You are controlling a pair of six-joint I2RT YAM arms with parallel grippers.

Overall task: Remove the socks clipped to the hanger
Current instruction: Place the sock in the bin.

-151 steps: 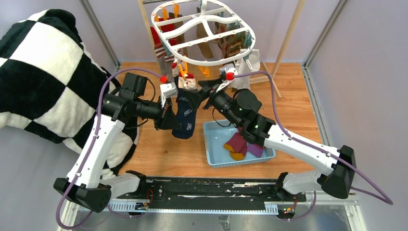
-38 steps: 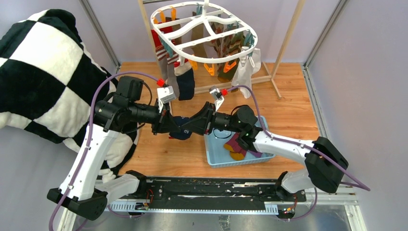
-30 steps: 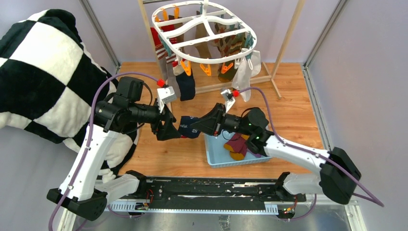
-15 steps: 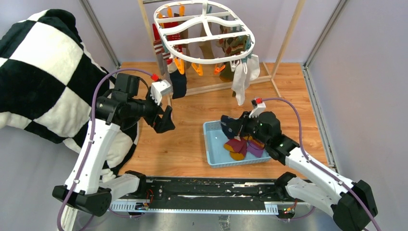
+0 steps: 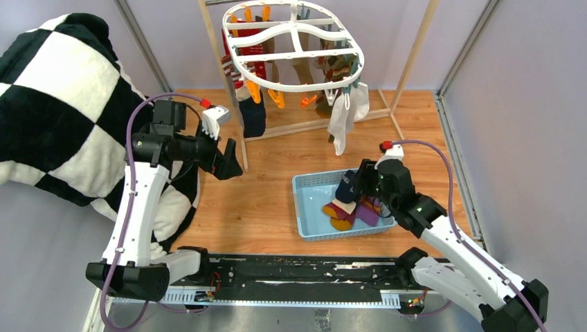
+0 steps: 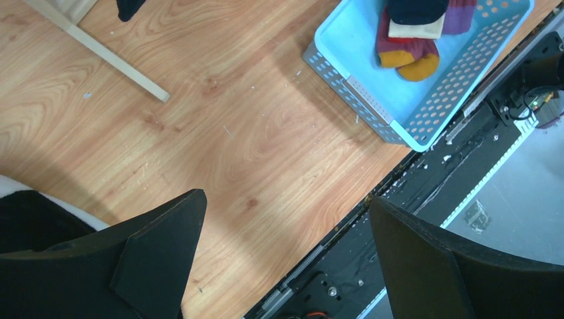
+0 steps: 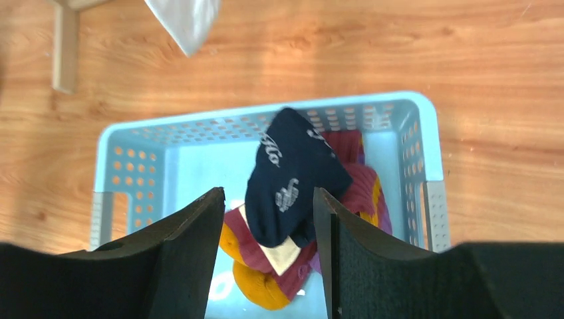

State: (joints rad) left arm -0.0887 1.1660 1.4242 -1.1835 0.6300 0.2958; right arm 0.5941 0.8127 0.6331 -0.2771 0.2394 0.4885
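Observation:
The white oval hanger hangs at the top centre, with several socks clipped to it, among them a white sock, a navy one and a red striped one. My right gripper is open above the blue basket. Below its spread jaws a navy sock with white lettering rests on red, orange and purple socks, free of the fingers. My left gripper is wide open and holds nothing, out over the wooden floor left of the basket.
A black-and-white checked blanket fills the left side, beside my left arm. The light wooden rack carries the hanger, and its foot lies on the floor. A black rail runs along the near edge.
My right gripper carried the navy sock over the basket, opened and let it go onto the pile. My left gripper let go and drew back to the left. The hanger swung back up.

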